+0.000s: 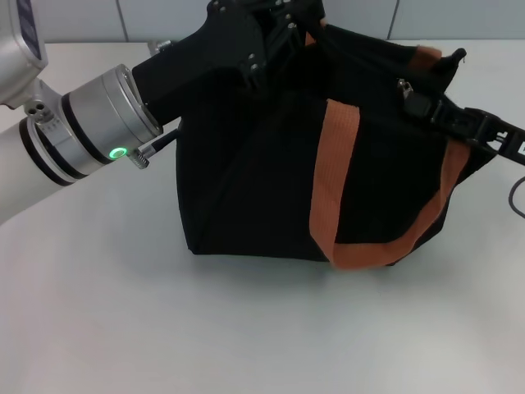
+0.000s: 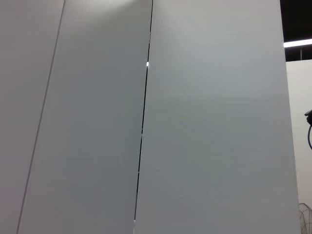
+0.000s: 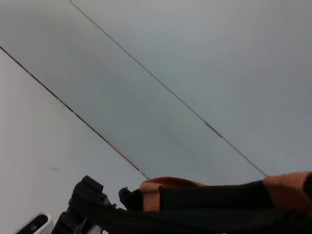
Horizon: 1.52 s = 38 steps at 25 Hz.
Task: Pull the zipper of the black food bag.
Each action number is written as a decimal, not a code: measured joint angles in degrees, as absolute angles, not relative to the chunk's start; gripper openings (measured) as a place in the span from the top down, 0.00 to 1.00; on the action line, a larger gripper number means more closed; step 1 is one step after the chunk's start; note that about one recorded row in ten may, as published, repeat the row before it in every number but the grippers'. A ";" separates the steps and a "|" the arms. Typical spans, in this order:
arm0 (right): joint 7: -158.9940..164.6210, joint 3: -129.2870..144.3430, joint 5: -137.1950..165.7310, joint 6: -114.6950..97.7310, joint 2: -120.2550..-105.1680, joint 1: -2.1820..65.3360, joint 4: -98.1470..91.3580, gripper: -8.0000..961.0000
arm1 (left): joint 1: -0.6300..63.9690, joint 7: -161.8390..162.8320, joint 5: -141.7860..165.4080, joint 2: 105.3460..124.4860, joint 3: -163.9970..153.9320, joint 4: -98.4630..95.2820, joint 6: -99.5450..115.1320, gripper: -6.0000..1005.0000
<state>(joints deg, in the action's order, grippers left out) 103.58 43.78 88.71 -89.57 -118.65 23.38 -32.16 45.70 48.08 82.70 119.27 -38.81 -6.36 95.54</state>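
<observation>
The black food bag [image 1: 271, 172] stands in the middle of the white table, with one orange-brown handle [image 1: 336, 164] hanging down its front. My left gripper [image 1: 271, 37] reaches in from the left and sits on the bag's top back edge, among black fabric. My right gripper [image 1: 413, 96] comes in from the right at the bag's upper right edge. Its narrow tip looks closed at a small silver zipper tab [image 1: 404, 84]. The right wrist view shows the bag's upper edge [image 3: 219, 200] with an orange strap [image 3: 163, 187]. The left wrist view shows only wall.
The white table [image 1: 123, 312] stretches in front of and left of the bag. A dark cable [image 1: 517, 197] hangs from my right arm. Grey wall panels [image 2: 195, 122] stand behind.
</observation>
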 joint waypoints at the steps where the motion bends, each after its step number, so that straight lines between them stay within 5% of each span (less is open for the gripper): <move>1: 103.65 43.56 88.73 -89.52 -118.64 23.17 -32.17 0.99 | 45.64 48.07 82.71 119.27 -38.64 -6.35 95.54 0.83; 20: 91.13 27.41 88.33 -100.67 -118.53 19.96 -26.39 0.98 | 44.41 48.07 82.45 119.27 -37.57 -6.16 95.29 0.82; 30: 84.96 24.36 88.56 -102.55 -118.99 17.36 -23.84 0.59 | 40.90 47.43 77.64 119.27 -36.58 -4.84 93.42 0.81; 38: 80.46 24.31 88.66 -107.35 -118.99 16.45 -22.45 0.37 | 29.94 48.01 69.07 118.67 -34.64 -7.59 100.99 0.75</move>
<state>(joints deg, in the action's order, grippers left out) 80.46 24.31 88.67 -107.35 -118.99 16.45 -22.45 29.94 48.01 69.07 118.67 -34.64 -7.59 100.99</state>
